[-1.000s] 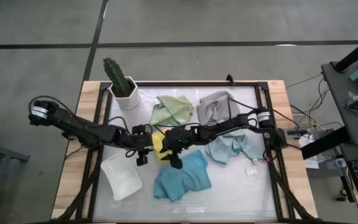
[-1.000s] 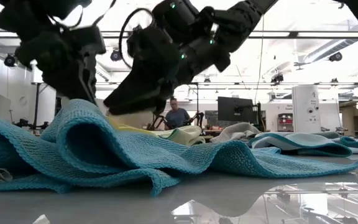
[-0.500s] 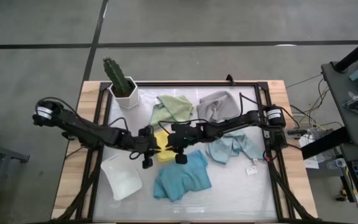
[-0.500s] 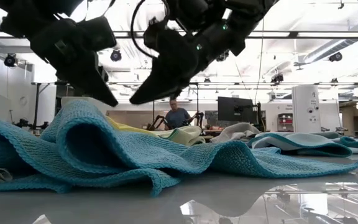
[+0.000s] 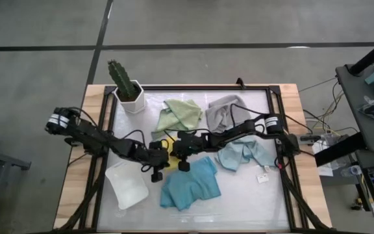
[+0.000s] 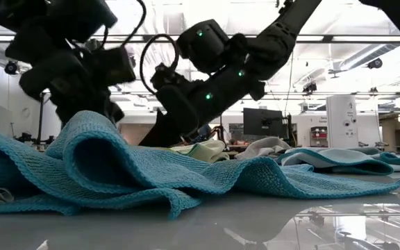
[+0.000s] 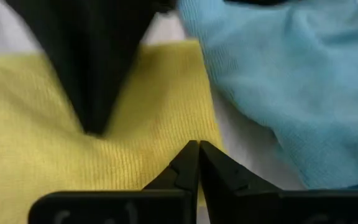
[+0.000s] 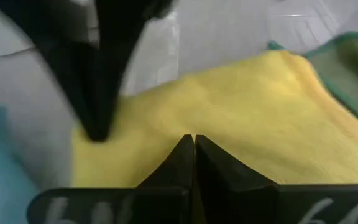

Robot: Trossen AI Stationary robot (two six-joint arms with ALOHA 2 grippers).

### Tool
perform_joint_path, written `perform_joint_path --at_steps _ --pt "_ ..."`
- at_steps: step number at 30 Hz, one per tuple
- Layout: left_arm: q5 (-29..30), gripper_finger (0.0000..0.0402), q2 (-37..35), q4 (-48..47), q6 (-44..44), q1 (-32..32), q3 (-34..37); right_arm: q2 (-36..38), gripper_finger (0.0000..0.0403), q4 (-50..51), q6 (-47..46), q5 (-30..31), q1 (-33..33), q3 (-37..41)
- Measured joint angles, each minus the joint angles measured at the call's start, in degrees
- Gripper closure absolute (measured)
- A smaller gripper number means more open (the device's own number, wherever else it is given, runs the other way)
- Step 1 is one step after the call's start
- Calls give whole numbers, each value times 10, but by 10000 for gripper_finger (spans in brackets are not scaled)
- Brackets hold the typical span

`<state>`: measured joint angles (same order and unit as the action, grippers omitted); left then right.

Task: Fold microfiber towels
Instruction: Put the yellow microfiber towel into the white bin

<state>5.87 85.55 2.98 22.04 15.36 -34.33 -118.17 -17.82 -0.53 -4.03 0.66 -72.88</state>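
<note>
left pincer (image 7: 197,146) | right pincer (image 8: 193,140) | both pinched the small yellow microfibre towel (image 5: 165,147) | risk: thin pinch slips

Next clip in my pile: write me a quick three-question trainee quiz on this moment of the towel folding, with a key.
1. True or false: both grippers are shut on the yellow towel.
2. Which towel lies right beside the yellow one, nearest the low camera? A) grey B) teal C) sage green
3. What stands at the table's far left corner in the high view?

Key:
1. True: the left gripper and right gripper have their fingers pinched together on it.
2. B, the teal towel.
3. A potted cactus.
</note>
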Motion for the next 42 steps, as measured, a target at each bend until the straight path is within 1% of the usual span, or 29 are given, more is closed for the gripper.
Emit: perform_joint_path --at_steps 4,9,17,24,26,29,32,36,42 --pt "-19 401 24 2 5 2 -1 -4 394 7 -3 1 -15 1" --pt "-22 401 22 -1 5 2 -1 -4 394 12 -3 -1 -24 3" --pt "-28 401 -42 -25 1 2 0 16 394 18 6 -5 -25 5" --pt "-25 402 -122 -107 -2 2 1 45 394 43 23 -5 -26 5" --pt "-1 402 -140 -132 -4 1 1 52 394 43 31 -5 -28 5" --pt "81 402 -162 -152 -13 0 9 54 394 36 42 -7 -32 5" --pt "130 402 -166 -151 -29 -7 21 49 394 28 45 -6 -41 5" --pt "158 401 -148 -147 -33 -27 26 38 394 0 36 -5 -51 9" --pt "162 401 -90 -120 -44 -57 25 28 394 -19 35 -4 -57 15"
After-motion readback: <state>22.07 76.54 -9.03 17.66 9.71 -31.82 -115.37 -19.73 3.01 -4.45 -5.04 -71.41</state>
